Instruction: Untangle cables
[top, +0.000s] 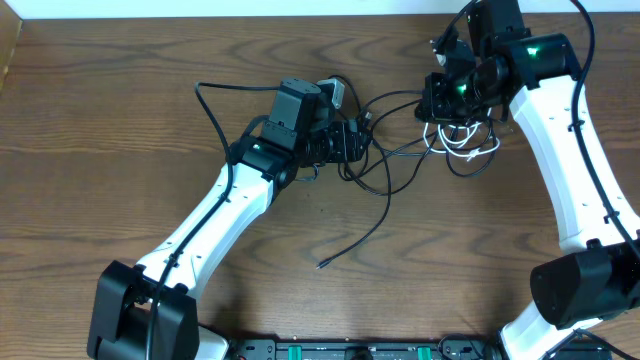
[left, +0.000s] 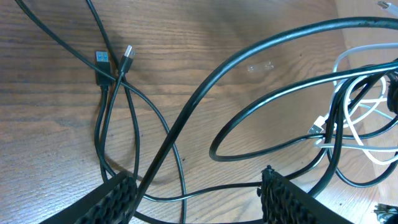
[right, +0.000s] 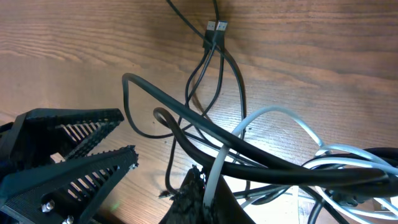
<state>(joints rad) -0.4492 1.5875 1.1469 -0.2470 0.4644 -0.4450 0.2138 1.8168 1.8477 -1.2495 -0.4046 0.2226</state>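
Note:
Black cables (top: 385, 190) lie tangled with a white cable (top: 478, 150) at the back middle of the table. My left gripper (top: 358, 140) hovers well above the tangle's left side. In the left wrist view it (left: 198, 177) stands open, and black cables (left: 186, 118) run between its fingers without being pinched. Two plug ends (left: 104, 60) lie crossed beyond it. My right gripper (top: 432, 105) is at the tangle's right side. Seen from the right wrist, it (right: 198, 177) is shut on the white cable (right: 273, 115), which loops over thick black strands (right: 186, 106).
A loose black cable end (top: 322, 264) trails toward the table's front. In the right wrist view the left gripper's ribbed fingers (right: 74, 149) sit close on the left. The robot bases (top: 140, 320) stand at the front corners.

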